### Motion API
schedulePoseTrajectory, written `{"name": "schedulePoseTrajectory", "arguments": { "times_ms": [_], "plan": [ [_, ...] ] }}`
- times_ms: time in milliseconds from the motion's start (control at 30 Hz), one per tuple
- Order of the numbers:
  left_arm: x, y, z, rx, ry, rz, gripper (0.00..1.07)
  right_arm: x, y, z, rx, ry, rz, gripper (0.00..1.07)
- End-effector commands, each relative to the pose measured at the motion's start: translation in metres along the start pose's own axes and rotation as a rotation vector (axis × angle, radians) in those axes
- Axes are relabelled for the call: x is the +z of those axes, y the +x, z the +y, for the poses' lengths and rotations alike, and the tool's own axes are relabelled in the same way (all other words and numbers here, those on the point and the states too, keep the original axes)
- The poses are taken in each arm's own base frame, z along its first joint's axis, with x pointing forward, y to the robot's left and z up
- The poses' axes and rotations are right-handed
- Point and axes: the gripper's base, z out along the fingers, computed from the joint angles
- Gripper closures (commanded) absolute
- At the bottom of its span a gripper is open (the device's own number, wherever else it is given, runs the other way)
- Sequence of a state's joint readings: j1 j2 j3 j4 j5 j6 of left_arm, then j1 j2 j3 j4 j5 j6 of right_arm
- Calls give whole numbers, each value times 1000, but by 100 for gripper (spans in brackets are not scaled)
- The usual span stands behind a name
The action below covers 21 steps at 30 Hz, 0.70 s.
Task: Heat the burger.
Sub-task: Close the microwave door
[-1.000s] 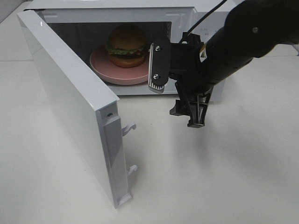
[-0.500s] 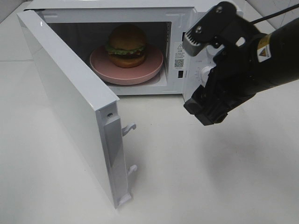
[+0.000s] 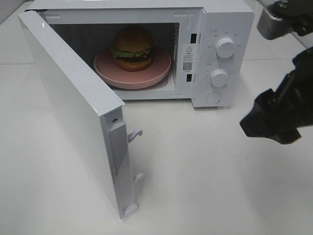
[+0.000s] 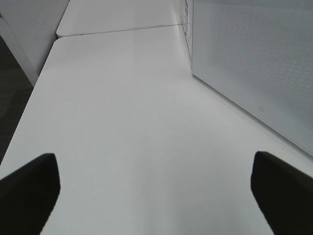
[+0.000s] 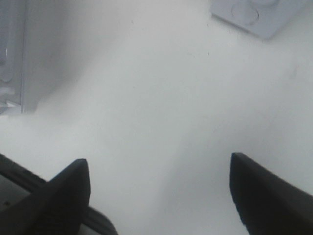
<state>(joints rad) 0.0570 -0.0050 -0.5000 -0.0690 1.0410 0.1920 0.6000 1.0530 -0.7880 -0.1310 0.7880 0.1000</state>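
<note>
Risks, judged from the present layout:
- The microwave has its door swung wide open, so heating cannot start until it is shut and latched. A push far from the free edge, or too hard, could slide the whole oven across the table instead of turning the door.
- The latch hooks must enter their slots. A weak push may leave the door ajar.
- The plate sits close to the front lip of the cavity. If its rim overhangs, the closing door could knock it and tip the burger. Overhang cannot be confirmed from this angle.
- The right arm hangs in front of the panel side. It may catch the door's free edge, or bump the dials when reaching for them.

Pincer states:
- Left pincer: jaws spread fully, nothing between them, low over the table just beside the door's outer face.
- Right pincer: jaws wide apart, empty, above bare table.

Position of the burger:
- It rests upright on the plate inside the cavity.
- It is well apart from the right pincer, beyond it and toward the left arm's side.
- From the left pincer it lies behind the door panel, hidden in the wrist view.
</note>
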Motion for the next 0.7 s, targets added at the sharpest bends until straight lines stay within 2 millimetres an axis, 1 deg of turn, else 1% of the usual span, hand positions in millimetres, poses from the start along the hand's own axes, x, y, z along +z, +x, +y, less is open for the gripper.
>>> {"name": "schedulePoseTrajectory", "arguments": {
  "times_ms": [33, 67, 133, 167, 233, 333, 400, 467, 500, 633, 700],
  "plan": [
    [0, 1, 0, 0, 8, -2, 7, -12, 13, -2, 48, 11, 65, 31],
    [0, 1, 0, 0, 8, -2, 7, -12, 13, -2, 48, 11, 65, 31],
    [0, 1, 0, 0, 8, -2, 7, -27, 21, -4, 60, 17, 66, 31],
    [0, 1, 0, 0, 8, -2, 7, -27, 21, -4, 60, 17, 66, 31],
    [0, 1, 0, 0, 8, -2, 7, -39, 28, -6, 72, 19, 56, 31],
    [0, 1, 0, 0, 8, -2, 7, -42, 30, -6, 78, 20, 51, 31],
    [0, 1, 0, 0, 8, -2, 7, -56, 39, -7, 93, 22, 29, 31],
    [0, 1, 0, 0, 8, -2, 7, -59, 42, -8, 94, 21, 16, 31],
    [0, 1, 0, 0, 8, -2, 7, -63, 51, -9, 90, 31, -8, 31],
    [0, 1, 0, 0, 8, -2, 7, -68, 58, -10, 92, 31, -35, 31],
    [0, 1, 0, 0, 8, -2, 7, -79, 73, -14, 99, 60, -110, 31]
  ]
}}
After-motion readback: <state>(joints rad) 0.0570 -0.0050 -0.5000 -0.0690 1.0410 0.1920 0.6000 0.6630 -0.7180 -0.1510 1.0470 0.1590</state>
